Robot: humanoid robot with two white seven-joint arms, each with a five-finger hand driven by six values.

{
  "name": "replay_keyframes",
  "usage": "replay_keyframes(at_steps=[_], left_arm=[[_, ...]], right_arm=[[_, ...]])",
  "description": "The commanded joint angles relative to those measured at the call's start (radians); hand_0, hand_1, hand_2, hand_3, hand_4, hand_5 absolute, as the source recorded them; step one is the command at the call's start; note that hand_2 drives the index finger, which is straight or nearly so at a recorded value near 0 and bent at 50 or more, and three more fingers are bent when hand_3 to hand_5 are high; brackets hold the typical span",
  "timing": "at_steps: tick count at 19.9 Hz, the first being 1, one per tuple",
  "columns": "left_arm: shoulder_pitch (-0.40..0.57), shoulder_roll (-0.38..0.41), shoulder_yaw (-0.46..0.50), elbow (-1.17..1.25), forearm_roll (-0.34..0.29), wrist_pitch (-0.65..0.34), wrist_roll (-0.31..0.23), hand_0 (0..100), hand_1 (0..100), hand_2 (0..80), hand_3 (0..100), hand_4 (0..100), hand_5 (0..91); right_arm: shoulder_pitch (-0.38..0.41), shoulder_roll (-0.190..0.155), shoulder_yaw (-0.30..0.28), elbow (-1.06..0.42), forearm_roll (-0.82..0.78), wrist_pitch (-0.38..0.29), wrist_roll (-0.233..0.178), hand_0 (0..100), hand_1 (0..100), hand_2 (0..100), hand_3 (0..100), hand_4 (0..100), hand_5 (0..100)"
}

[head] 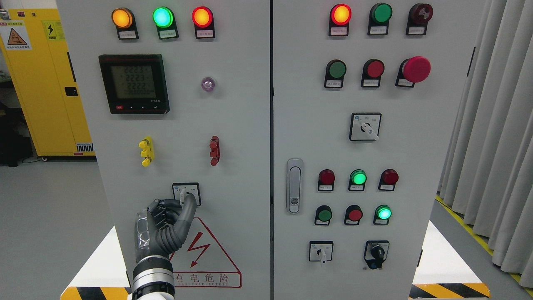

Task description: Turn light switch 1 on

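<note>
Fingers (189,204) of the left hand (166,225) are up at the small switch (186,193), low on the left door of the big grey cabinet (241,125). The hand comes up from the bottom left. The hand is closed, and the white knob is held between the thumb and the curled fingers. I think the turn is just starting, because the thumb and fingers grip the knob. I cannot tell which way the knob points, so the turning is most likely still to do. The right hand does not show. There are no boxes or bowls here, only the shut cabinet, with a red warning sign (204,258) just under the switch.
</note>
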Motion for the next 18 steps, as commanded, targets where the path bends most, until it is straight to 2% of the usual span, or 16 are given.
replay_keyframes(at_steps=[1, 10, 18], left_arm=[[-0.002, 0.000, 0.000, 0.001, 0.000, 0.001, -0.001, 30, 65, 60.3, 90, 88, 84.0], [-0.002, 0.000, 0.000, 0.001, 0.000, 0.001, -0.001, 40, 62, 60.5, 90, 88, 83.8], [-0.006, 0.000, 0.000, 0.002, 0.000, 0.001, -0.001, 44, 61, 60.5, 90, 88, 83.7]], right_arm=[[0.000, 0.000, 0.000, 0.000, 0.000, 0.001, 0.001, 0, 50, 4, 0, 0, 0], [0.000, 0.000, 0.000, 0.000, 0.000, 0.001, -0.001, 0, 50, 4, 0, 0, 0], [0.000, 0.000, 0.000, 0.000, 0.000, 0.001, 0.001, 0, 50, 4, 0, 0, 0]])
